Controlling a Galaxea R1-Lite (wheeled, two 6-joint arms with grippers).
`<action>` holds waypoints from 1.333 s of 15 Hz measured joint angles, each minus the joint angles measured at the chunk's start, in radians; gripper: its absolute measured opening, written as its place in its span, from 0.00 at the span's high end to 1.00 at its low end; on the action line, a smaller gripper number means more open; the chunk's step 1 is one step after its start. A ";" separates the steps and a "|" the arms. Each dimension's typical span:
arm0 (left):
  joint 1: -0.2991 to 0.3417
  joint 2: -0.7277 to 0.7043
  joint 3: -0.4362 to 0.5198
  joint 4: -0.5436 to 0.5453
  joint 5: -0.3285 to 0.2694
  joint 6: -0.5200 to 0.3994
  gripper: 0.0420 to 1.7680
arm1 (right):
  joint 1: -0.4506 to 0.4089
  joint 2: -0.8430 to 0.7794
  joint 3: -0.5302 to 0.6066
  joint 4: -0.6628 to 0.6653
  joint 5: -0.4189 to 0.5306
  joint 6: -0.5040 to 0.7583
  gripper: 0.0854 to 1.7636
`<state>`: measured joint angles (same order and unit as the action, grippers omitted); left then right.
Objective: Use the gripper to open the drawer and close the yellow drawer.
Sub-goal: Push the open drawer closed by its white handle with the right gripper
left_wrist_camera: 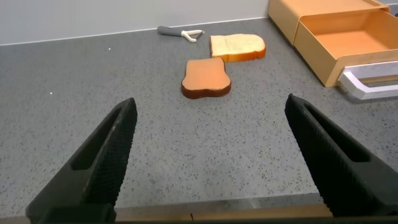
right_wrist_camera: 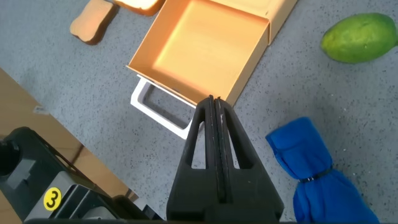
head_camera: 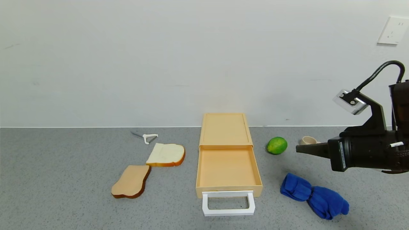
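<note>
The pale yellow drawer (head_camera: 227, 167) stands pulled out of its matching low box (head_camera: 225, 129) in the middle of the grey counter, and it is empty. Its white loop handle (head_camera: 228, 203) points to the front edge. My right gripper (head_camera: 298, 149) is shut and empty, raised to the right of the drawer, fingertips pointing left near the lime. In the right wrist view the shut fingers (right_wrist_camera: 214, 106) hang above the drawer's (right_wrist_camera: 199, 50) front corner and the handle (right_wrist_camera: 160, 110). My left gripper (left_wrist_camera: 211, 146) is open and empty over bare counter, left of the drawer (left_wrist_camera: 348, 37).
Two bread slices (head_camera: 166, 155) (head_camera: 131, 181) lie left of the drawer, with a white peeler (head_camera: 147, 137) behind them. A green lime (head_camera: 277, 145) and a small beige cup (head_camera: 308, 140) sit right of the box. A blue cloth (head_camera: 314, 195) lies at the front right.
</note>
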<state>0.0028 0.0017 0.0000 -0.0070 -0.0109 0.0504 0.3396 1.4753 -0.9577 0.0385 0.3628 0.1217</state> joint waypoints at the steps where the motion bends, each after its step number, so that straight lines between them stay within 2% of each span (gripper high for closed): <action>1: 0.000 0.000 0.000 0.000 0.000 0.000 0.03 | -0.001 0.001 0.001 -0.001 0.000 0.000 0.98; 8: 0.000 0.000 0.000 0.000 0.000 0.000 0.03 | 0.003 0.012 0.003 -0.001 -0.009 0.001 0.98; 11: 0.000 0.000 0.000 0.000 0.000 0.000 0.03 | 0.040 0.013 0.009 0.007 -0.018 0.016 0.98; 12: 0.000 0.000 0.000 0.000 0.000 0.000 0.03 | 0.066 0.018 0.010 0.008 -0.039 0.038 0.98; 16: 0.000 0.000 0.000 0.000 0.000 0.000 0.03 | 0.219 0.076 0.011 0.000 -0.218 0.122 0.98; 20: 0.000 0.000 0.000 0.000 0.000 0.000 0.03 | 0.364 0.192 -0.020 -0.020 -0.366 0.202 0.98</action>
<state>0.0028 0.0017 0.0000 -0.0072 -0.0104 0.0500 0.7036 1.6674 -0.9779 0.0181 -0.0032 0.3240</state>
